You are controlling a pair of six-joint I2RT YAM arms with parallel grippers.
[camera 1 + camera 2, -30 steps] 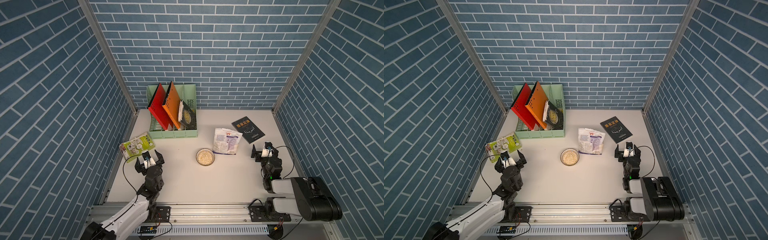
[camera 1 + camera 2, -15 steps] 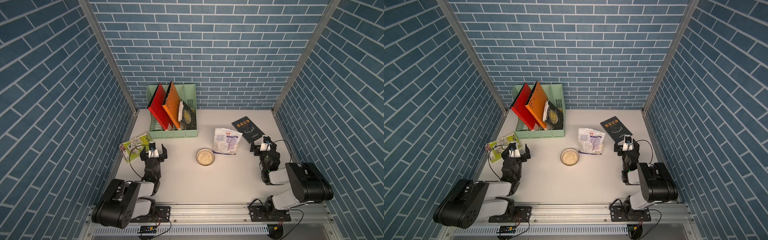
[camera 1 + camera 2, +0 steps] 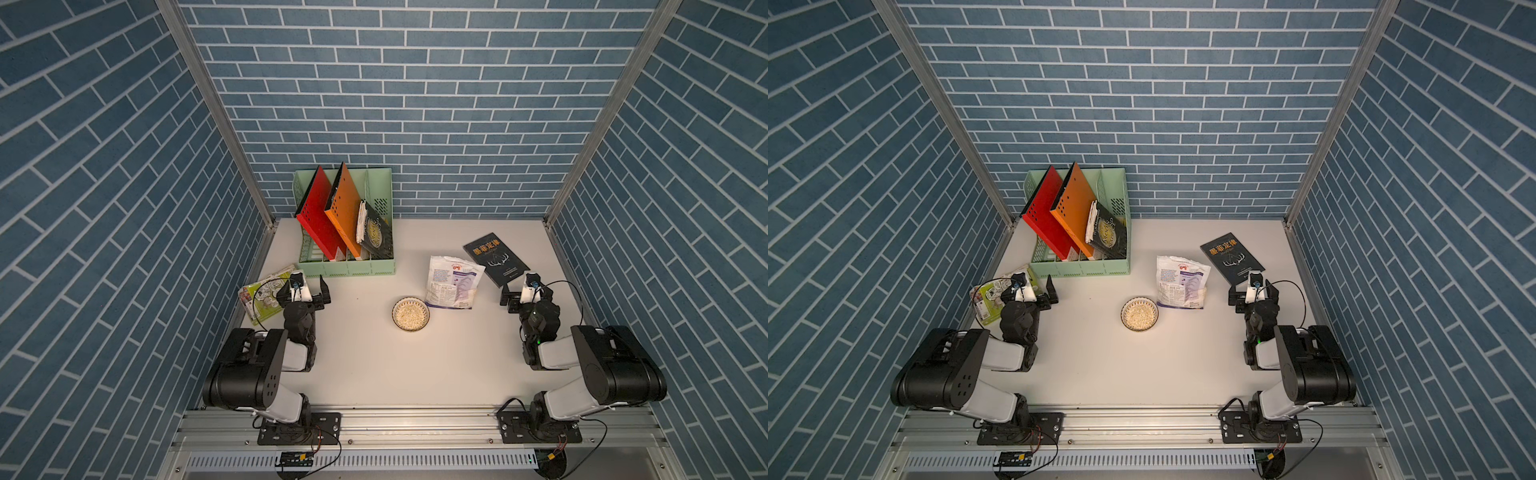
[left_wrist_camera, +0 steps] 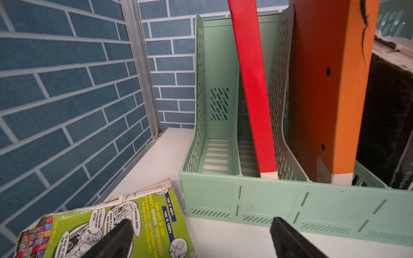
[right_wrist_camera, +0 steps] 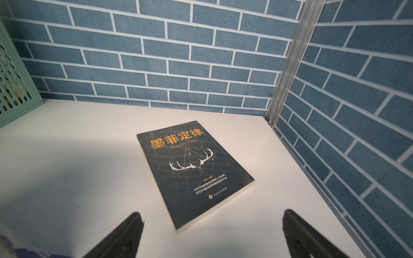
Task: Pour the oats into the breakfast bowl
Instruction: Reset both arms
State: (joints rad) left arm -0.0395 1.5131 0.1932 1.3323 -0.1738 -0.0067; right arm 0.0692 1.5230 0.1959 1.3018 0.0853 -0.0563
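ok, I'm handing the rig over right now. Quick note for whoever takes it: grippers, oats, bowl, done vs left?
Left gripper: open, empty, low over the green illustrated book.
Right gripper: open, empty, low beside the black book.
Oats: flakes fill the breakfast bowl, mid-table.
Pouch: standing upright next to the bowl on the right arm's side, nothing holding it.
Done: the pour looks complete.
Left: apparently nothing. Whether the pouch has more oats inside cannot be told.
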